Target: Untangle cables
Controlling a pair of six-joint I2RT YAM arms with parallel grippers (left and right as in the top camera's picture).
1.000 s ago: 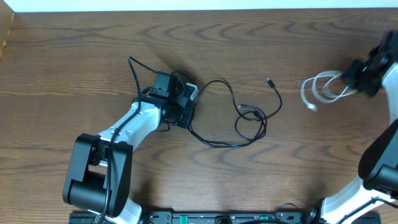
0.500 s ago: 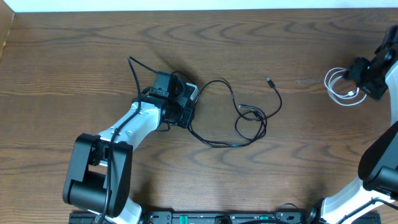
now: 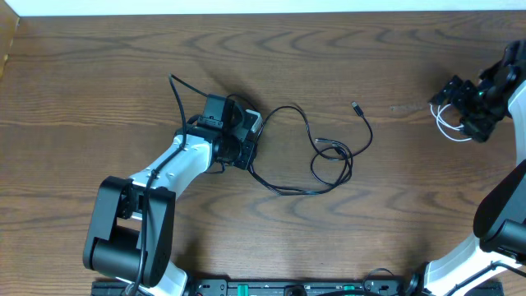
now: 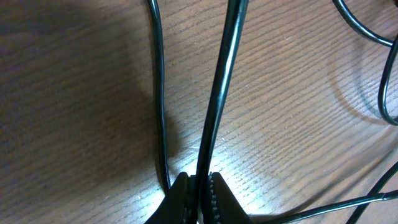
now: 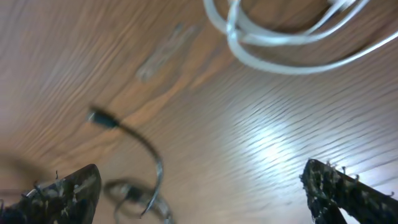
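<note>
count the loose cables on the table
2: the black cable sprawls mid-table, pinched in the left gripper; the white cable lies coiled far right, partly hidden under the open right gripper.

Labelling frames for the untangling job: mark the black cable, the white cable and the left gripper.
black cable [image 4: 218,93], left wrist view, straight stretch above the fingertips.
white cable [image 5: 292,68], right wrist view, lower curve of its loops.
left gripper [image 4: 199,182], left wrist view, between the closed fingertips pinching the black cable.

We're in what looks like a robotics lab. A wood-grain table [image 3: 90,74] carries a left arm [image 3: 177,168] and a right arm [image 3: 501,218]. Both are white and black, based on a rail [image 3: 288,288] at the near edge.
</note>
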